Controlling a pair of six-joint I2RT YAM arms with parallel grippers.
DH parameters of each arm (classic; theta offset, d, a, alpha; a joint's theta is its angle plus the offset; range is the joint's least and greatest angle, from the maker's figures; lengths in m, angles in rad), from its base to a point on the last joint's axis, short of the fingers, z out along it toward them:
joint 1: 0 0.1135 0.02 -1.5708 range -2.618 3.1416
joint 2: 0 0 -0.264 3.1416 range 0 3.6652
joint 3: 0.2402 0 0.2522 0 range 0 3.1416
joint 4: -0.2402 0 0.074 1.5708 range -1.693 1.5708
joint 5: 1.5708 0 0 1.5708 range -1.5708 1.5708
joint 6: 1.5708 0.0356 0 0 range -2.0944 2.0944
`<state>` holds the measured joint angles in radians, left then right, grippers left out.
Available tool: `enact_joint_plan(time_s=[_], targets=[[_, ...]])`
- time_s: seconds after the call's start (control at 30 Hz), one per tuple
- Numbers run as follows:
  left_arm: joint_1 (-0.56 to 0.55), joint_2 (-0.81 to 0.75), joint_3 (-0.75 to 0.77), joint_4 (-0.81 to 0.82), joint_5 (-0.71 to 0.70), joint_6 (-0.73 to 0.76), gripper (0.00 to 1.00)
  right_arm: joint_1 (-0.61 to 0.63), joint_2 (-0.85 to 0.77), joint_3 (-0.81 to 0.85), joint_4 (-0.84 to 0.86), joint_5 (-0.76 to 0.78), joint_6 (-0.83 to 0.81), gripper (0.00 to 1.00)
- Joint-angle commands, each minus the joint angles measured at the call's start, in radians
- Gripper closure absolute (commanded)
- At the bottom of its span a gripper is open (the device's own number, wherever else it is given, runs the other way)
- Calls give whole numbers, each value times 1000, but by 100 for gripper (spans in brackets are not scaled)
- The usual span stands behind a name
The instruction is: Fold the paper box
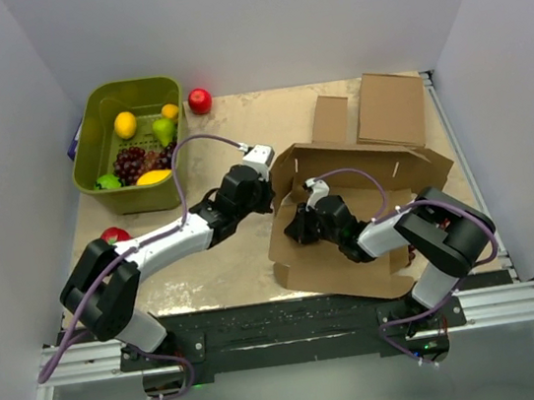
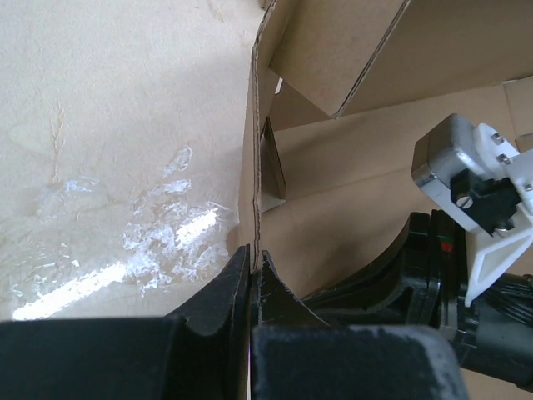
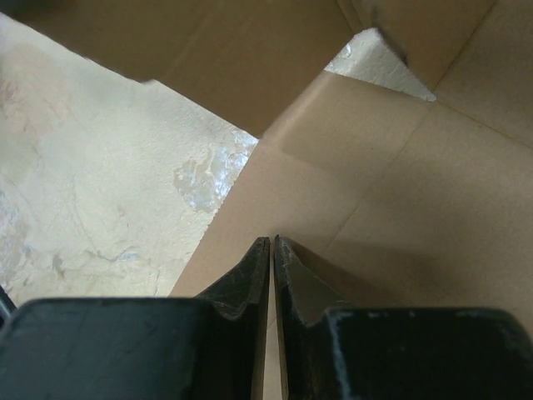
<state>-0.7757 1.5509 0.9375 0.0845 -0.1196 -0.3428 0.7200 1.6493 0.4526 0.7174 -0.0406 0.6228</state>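
Observation:
The paper box [image 1: 357, 272] is a large brown die-cut cardboard sheet lying at centre right, its back and left walls partly raised. My left gripper [image 1: 271, 191] reaches in from the left. In the left wrist view, my left gripper [image 2: 254, 260] is shut on the top edge of the box's upright left wall [image 2: 250, 167]. My right gripper [image 1: 299, 227] is low inside the box, close to that same wall. In the right wrist view, my right gripper [image 3: 272, 242] has its jaws together, with only a thin slit, over the box's floor panel [image 3: 400, 192]. Nothing shows between them.
A green bin [image 1: 89, 135] of fruit stands at the back left, with a red apple [image 1: 199, 100] beside it. Another red fruit [image 1: 115, 235] lies by my left arm. A small flat cardboard piece [image 1: 330, 119] and a medium one [image 1: 390, 108] lie at the back right.

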Motion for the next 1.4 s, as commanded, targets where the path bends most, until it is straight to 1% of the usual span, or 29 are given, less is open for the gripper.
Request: enact_joint_plan(time_s=[0.0,0.13,0.23,0.27,0.3,0.4,0.47,0.5,0.53,0.57,0.6,0.63,0.67,0.7,0.73,0.77,0.8,0.83,0.87,0.97,1.03,1.07,1.17,1.27,1.3,1.37], targets=[[-45,12,-49,95,-38,-47,100,4,21,14,-10,59,-3,89],[-86,38,-54,86,-145,-30,100,4,6,9,-9,62,-1,87],[-119,51,-57,80,-225,-22,100,6,-43,1,-36,58,6,76],[-129,54,-54,72,-242,-22,100,4,-98,-14,-58,56,12,63],[-132,55,-52,60,-256,-22,100,4,-129,-23,-68,56,20,54],[-137,58,-51,49,-290,-24,100,4,-274,-52,-147,68,52,35],[-139,61,-54,49,-296,-22,100,4,-342,-71,-200,91,60,25],[-139,63,-52,54,-298,-21,100,2,-421,-71,-229,113,58,21],[-139,67,-51,54,-296,-21,100,2,-459,-69,-263,134,60,13],[-139,70,-49,54,-298,-19,100,1,-504,-66,-310,172,58,12],[-139,74,-48,54,-299,-19,100,1,-584,-65,-331,182,60,11],[-139,77,-48,54,-301,-18,100,1,-633,-60,-355,203,81,2],[-139,77,-48,52,-302,-18,100,1,-676,-46,-419,261,112,1],[-139,77,-49,52,-307,-16,100,-1,-713,-37,-447,286,138,1],[-139,72,-51,54,-310,-16,100,-1,-793,-17,-467,303,172,1],[-139,71,-52,52,-316,-18,100,-2,-824,-5,-499,320,190,1],[-140,67,-55,51,-316,-19,100,-4,-854,7,-521,376,215,1],[-140,64,-57,54,-318,-19,100,-10,-891,39,-551,408,282,1],[-140,63,-62,58,-318,-21,100,-27,-901,61,-634,441,316,1],[-140,51,-71,67,-310,-21,100,-80,-885,139,-705,447,357,1],[-140,40,-75,72,-301,-15,100,-112,-850,178,-710,409,386,3],[-140,38,-75,69,-301,-12,100,-157,-836,187,-708,392,402,5],[-140,28,-78,69,-305,-10,100,-233,-795,204,-704,331,468,5],[-140,21,-81,73,-299,-12,100,-270,-805,172,-675,343,554,6],[-140,18,-85,78,-299,-10,100,-274,-813,153,-658,349,598,8],[-140,20,-88,78,-299,-9,100,-277,-841,104,-628,392,635,11]])
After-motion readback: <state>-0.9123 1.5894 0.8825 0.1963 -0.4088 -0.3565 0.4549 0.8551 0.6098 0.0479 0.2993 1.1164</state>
